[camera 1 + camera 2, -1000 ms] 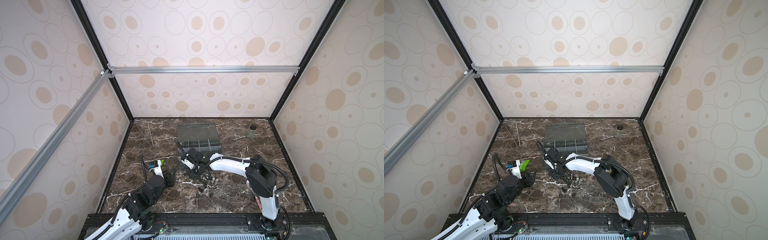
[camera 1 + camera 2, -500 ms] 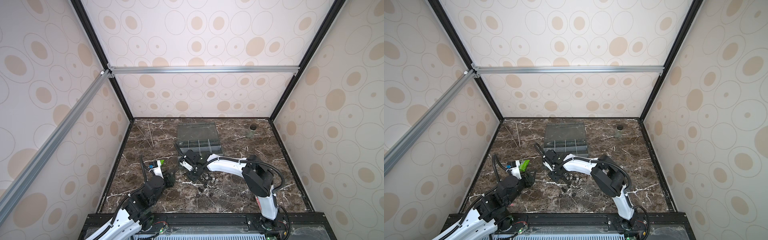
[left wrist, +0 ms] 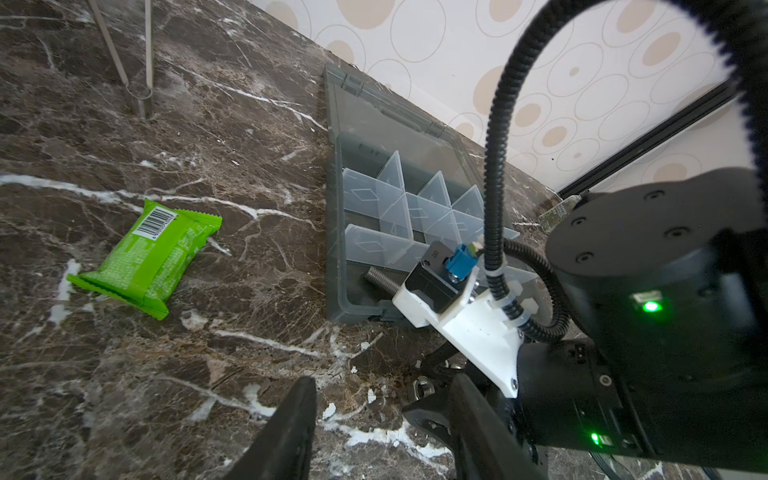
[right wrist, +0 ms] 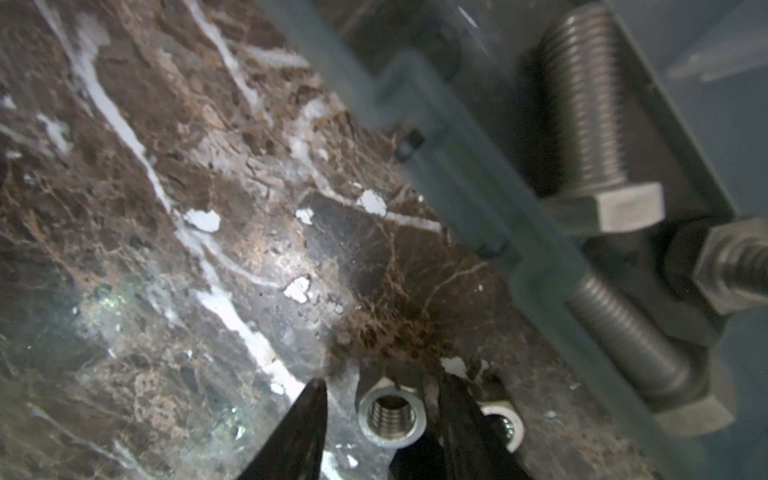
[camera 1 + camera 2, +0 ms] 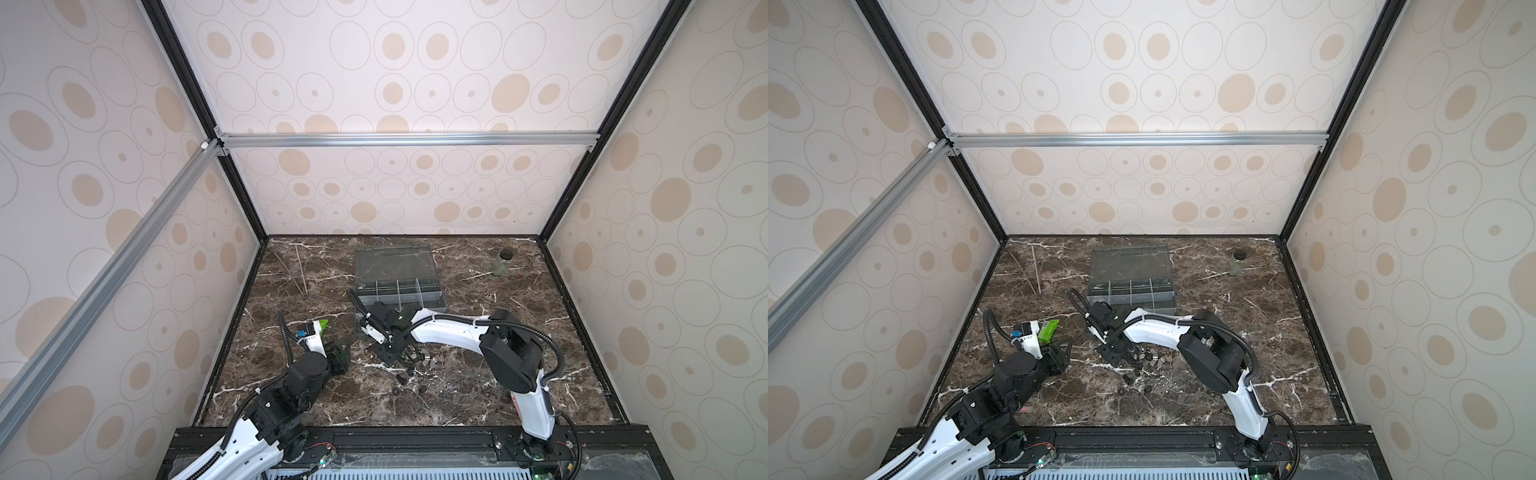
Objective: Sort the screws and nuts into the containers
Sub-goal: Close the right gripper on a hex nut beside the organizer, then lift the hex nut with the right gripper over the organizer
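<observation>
surface: marble table (image 5: 478, 390) | lying on it: organizer box (image 3: 332, 232), loose nuts (image 4: 390, 415), green packet (image 3: 145, 257), sticks (image 5: 300, 268), glass jar (image 5: 501, 264)

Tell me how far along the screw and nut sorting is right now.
Done: at least three screws already lie in the organizer box. In hand: the right gripper has its fingers open around a silver nut on the table, not yet gripped. Remaining: a loose pile of hardware beside it; the left gripper hovers open and empty.

Dark brown marble floor (image 5: 457, 409) w/ white veins; cream walls (image 5: 395, 83) w/ beige ovals; alu rail (image 5: 395, 139).
</observation>
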`<state>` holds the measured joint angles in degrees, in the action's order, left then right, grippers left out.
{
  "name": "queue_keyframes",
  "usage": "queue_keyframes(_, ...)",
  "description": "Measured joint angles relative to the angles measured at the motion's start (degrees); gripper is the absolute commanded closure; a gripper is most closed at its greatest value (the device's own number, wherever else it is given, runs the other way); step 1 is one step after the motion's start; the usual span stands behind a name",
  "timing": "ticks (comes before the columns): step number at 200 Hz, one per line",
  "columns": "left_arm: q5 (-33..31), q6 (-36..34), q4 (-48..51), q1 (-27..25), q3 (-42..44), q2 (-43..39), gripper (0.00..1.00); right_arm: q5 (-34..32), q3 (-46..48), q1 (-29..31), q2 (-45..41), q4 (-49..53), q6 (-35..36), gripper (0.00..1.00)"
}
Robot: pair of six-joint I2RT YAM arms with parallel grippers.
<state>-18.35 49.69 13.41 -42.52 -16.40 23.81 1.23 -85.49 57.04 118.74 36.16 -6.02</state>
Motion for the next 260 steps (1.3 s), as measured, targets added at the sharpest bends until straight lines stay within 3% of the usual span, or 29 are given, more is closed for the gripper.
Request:
queue_keyframes(54, 0.0, 0.0, 0.0, 0.0, 0.0, 0.7, 0.47, -1.5, -0.4, 0.3, 0.3, 1.4, 0.2, 0.58)
queue_keyframes(106, 0.0, 0.0, 0.0, 0.0, 0.0, 0.7, 0.47, -2.7, -1.7, 0.6, 1.2, 2.4, 0.1, 0.71)
queue_keyframes(260, 0.0, 0.0, 0.0, 0.0, 0.0, 0.2, 0.47, -2.9, -2.0, 0.8, 1.4, 2.4, -0.5, 0.76)
